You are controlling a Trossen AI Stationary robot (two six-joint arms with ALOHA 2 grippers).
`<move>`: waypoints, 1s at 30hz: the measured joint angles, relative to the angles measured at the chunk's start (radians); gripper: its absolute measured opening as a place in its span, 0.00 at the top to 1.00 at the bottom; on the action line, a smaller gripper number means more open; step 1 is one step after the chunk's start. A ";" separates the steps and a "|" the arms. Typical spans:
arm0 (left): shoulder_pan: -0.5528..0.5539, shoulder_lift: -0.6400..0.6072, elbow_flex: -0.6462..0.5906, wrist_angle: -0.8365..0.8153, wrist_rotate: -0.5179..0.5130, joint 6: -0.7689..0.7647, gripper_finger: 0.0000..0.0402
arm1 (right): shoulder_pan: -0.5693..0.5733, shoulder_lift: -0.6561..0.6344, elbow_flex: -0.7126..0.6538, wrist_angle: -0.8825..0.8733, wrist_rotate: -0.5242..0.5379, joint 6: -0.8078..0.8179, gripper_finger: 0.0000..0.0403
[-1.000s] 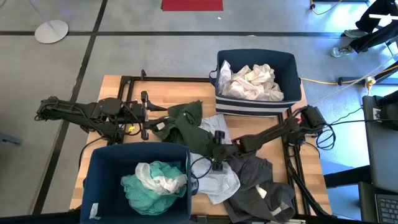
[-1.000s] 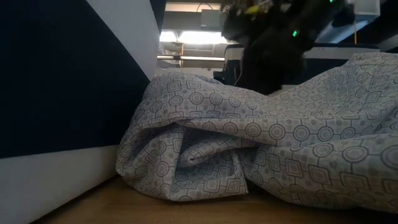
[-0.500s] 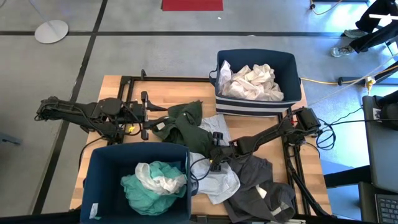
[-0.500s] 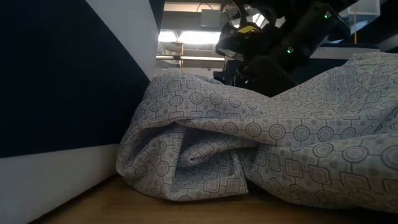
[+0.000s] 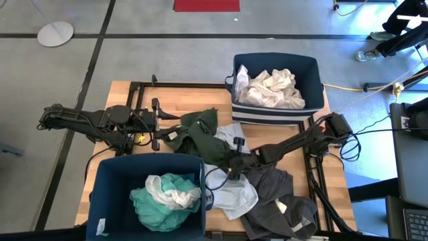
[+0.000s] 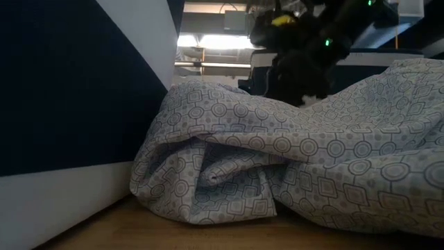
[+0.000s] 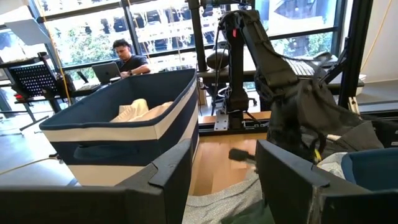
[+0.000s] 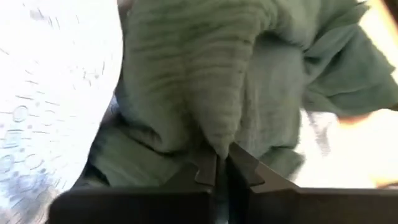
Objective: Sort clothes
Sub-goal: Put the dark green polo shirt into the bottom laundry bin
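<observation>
dark olive green garment [image 5: 202, 137] lies at centre of the high view, between two navy bins [image 5: 275, 87]. right gripper [image 5: 233, 166], open a second ago, has clamped shut on its fold; lift can follow. left gripper [image 5: 156, 124] waits part open, empty, centre-left.

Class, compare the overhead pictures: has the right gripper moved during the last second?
Yes, but only slightly. The right gripper swayed toward the near bin, then back, staying over the dark olive green garment, and its jaws closed on a fold.
</observation>
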 joint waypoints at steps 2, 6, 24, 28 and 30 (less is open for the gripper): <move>0.000 0.000 0.000 -0.002 0.000 0.000 0.59 | 0.000 -0.033 0.000 -0.024 0.010 0.001 0.98; 0.000 0.000 0.000 -0.011 0.000 -0.001 0.59 | 0.004 -0.099 0.000 -0.101 0.086 0.022 0.96; 0.000 0.000 0.000 -0.021 0.000 -0.008 0.59 | 0.051 -0.390 0.054 -0.219 0.397 -0.072 0.98; 0.000 0.000 0.000 -0.021 0.000 -0.008 0.59 | 0.051 -0.393 0.130 -0.219 0.427 -0.166 0.97; 0.000 0.000 0.000 -0.021 0.000 -0.008 0.59 | 0.051 -0.393 0.173 -0.217 0.428 -0.217 0.98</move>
